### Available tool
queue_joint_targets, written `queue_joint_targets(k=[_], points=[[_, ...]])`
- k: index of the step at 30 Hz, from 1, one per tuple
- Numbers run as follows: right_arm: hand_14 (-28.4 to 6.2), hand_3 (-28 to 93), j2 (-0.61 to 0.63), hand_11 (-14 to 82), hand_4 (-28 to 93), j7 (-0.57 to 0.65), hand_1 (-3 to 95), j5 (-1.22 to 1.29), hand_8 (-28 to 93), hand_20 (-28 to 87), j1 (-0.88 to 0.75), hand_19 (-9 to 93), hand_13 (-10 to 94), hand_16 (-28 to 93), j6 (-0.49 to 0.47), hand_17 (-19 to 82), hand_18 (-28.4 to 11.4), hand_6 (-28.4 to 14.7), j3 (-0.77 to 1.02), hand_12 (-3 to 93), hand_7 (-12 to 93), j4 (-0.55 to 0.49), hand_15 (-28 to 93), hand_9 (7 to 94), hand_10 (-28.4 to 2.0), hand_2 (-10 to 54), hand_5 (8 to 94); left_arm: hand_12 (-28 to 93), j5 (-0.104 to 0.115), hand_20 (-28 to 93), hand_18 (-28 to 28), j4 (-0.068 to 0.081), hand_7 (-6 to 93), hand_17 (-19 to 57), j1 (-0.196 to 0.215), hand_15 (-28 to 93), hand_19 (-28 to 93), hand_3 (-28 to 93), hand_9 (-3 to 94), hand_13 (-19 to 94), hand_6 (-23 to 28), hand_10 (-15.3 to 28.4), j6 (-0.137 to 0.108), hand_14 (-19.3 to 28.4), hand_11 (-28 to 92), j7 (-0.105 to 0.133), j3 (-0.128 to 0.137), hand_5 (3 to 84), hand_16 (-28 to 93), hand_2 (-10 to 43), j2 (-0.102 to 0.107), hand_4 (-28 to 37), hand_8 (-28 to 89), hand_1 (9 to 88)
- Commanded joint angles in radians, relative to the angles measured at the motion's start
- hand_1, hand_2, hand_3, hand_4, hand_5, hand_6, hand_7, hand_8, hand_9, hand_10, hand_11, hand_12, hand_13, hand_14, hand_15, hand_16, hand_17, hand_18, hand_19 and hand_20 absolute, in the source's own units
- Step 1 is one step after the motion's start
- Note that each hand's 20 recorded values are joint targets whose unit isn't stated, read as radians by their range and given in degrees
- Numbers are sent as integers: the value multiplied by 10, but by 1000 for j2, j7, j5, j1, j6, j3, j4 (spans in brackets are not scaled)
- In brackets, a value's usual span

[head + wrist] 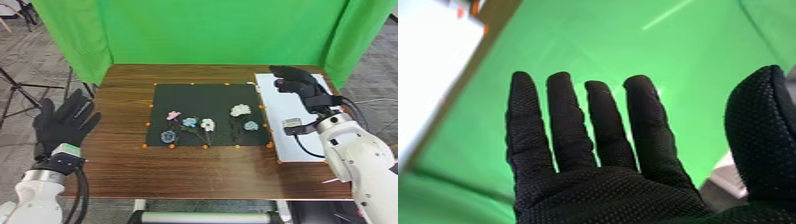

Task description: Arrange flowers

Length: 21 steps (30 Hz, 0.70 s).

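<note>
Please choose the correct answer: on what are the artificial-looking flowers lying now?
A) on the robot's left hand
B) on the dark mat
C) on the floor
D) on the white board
B: the flowers, such as the pink flower and the white flower, lie on the dark mat, on the wooden table.

I record the table (204, 175) as brown wood with visible grain and a faint sheen. The dark mat (182, 95) reads matt; the white panel (286, 142) beside it looks smooth. The backdrop (213, 32) is green cloth, hanging in folds at its sides. I note my right hand (304, 84) in matt black fabric, its surface finely pebbled in the wrist view
</note>
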State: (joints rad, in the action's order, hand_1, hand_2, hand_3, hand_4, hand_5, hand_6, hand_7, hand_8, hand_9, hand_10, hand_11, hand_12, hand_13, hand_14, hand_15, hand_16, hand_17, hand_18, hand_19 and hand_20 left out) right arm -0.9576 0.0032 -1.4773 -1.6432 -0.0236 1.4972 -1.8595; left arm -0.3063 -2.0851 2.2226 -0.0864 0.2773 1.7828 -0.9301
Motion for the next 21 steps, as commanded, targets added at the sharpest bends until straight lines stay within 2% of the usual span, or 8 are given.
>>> queue_joint_targets(k=[1,3,6,10,12,13,21], points=[[-146,809,-22,71,-276,-37,181,359,-120,193,-40,365,289,146,41,157,-179,-19,8,123,150,-19,191,360,-118,47,390,70,-18,81,110,4,37,-69,51,152,244,642,186,90,52,97,62,83,110,-2,38,320,-75,103,-24,-283,-67,251],[-146,810,-20,71,-276,-32,181,369,-120,195,-46,362,289,148,49,157,-179,-19,11,122,150,-28,188,360,-118,47,393,70,-19,82,110,6,35,-68,51,146,242,640,186,90,52,96,64,82,107,1,40,319,-73,102,-23,-283,-67,252],[-146,810,-26,70,-275,-36,180,364,-120,198,-58,360,290,152,34,156,-180,-17,26,120,150,-36,184,360,-118,48,397,69,-12,85,110,1,35,-68,56,141,240,639,185,91,51,94,53,80,104,11,40,318,-69,101,-17,-283,-67,253],[-147,810,-26,70,-273,-28,180,365,-120,202,-68,356,294,158,33,157,-181,-15,22,120,152,-41,182,360,-118,50,403,71,-12,87,109,-4,35,-67,60,141,237,638,185,92,51,94,46,80,105,8,40,318,-66,101,-17,-283,-67,255],[-148,814,-26,71,-272,-29,183,363,-120,204,-71,356,299,160,23,157,-182,-15,22,121,154,-42,182,363,-119,47,407,71,-9,88,108,-6,35,-66,59,142,236,639,185,92,51,94,34,81,105,10,35,317,-66,101,-14,-283,-67,254],[-149,815,-27,72,-272,-31,183,364,-121,205,-70,357,300,162,20,157,-182,-15,21,121,155,-42,182,364,-119,46,408,71,-6,88,109,-7,36,-67,63,144,236,640,184,93,50,94,39,84,105,13,37,316,-64,100,-15,-283,-67,254],[-151,819,-26,72,-271,-34,188,368,-123,209,-79,356,304,169,31,157,-183,-16,31,122,157,-56,184,366,-119,39,410,71,-1,90,110,-9,40,-69,59,149,236,641,181,94,50,92,28,87,105,24,33,315,-62,101,-12,-283,-68,256]])
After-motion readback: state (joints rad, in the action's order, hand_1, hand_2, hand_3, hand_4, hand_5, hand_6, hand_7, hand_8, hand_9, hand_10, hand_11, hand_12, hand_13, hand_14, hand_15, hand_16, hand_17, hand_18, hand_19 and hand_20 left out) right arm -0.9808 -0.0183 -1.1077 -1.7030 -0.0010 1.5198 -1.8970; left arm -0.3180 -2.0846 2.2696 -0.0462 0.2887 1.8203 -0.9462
